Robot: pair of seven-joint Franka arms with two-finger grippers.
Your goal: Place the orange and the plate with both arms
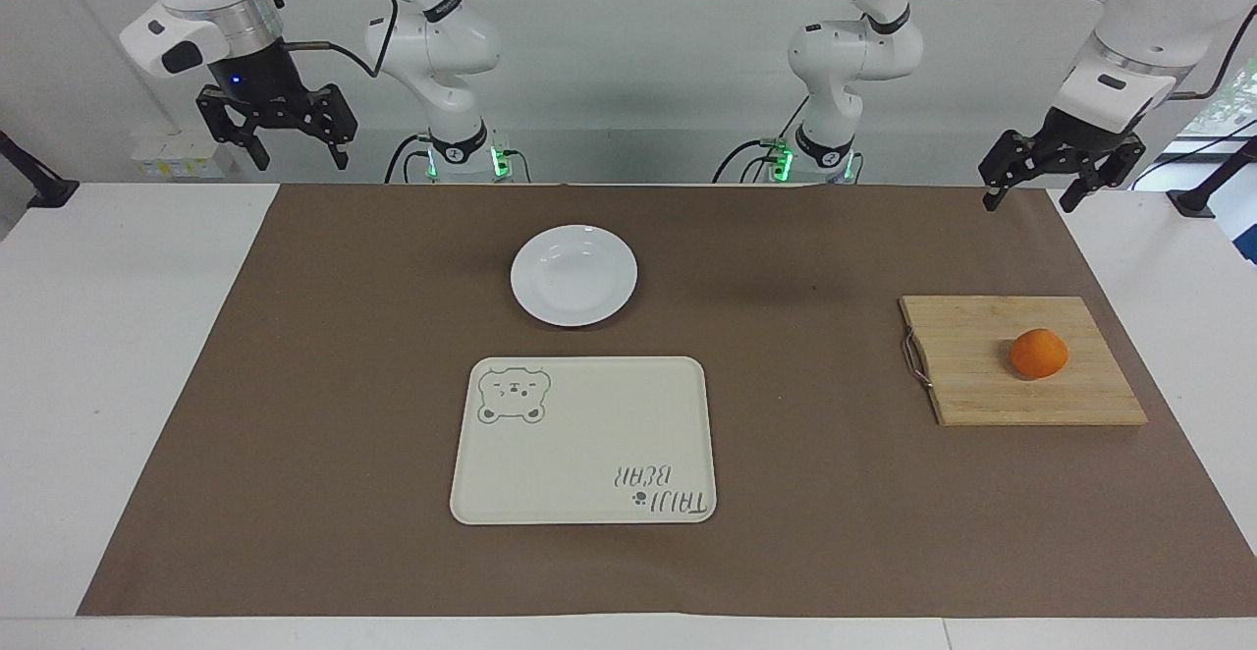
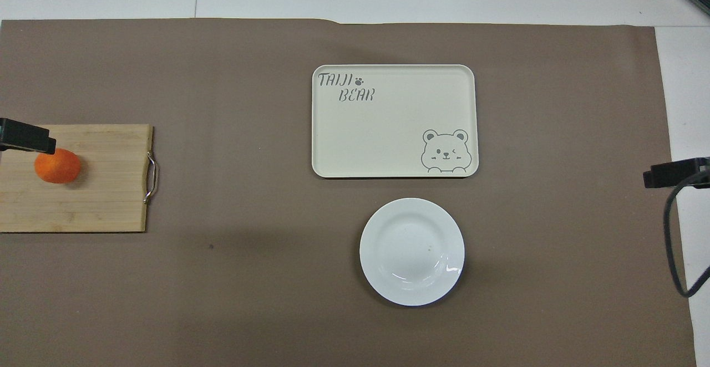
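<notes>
The orange (image 1: 1039,352) (image 2: 56,166) lies on a wooden cutting board (image 1: 982,375) (image 2: 105,200) at the left arm's end of the table. The white plate (image 1: 573,275) (image 2: 411,251) sits empty on the brown mat, nearer to the robots than the cream bear tray (image 1: 583,440) (image 2: 394,121). My left gripper (image 1: 1031,197) hangs open and empty high over the mat's edge near the board; one of its fingertips (image 2: 25,138) shows in the overhead view. My right gripper (image 1: 299,152) hangs open and empty high at the right arm's end; one of its fingertips (image 2: 674,173) shows at the overhead view's edge.
A brown mat (image 1: 295,434) covers most of the white table. The cutting board has a metal handle (image 1: 914,359) on the side toward the tray. A black cable (image 2: 674,245) hangs by the right gripper.
</notes>
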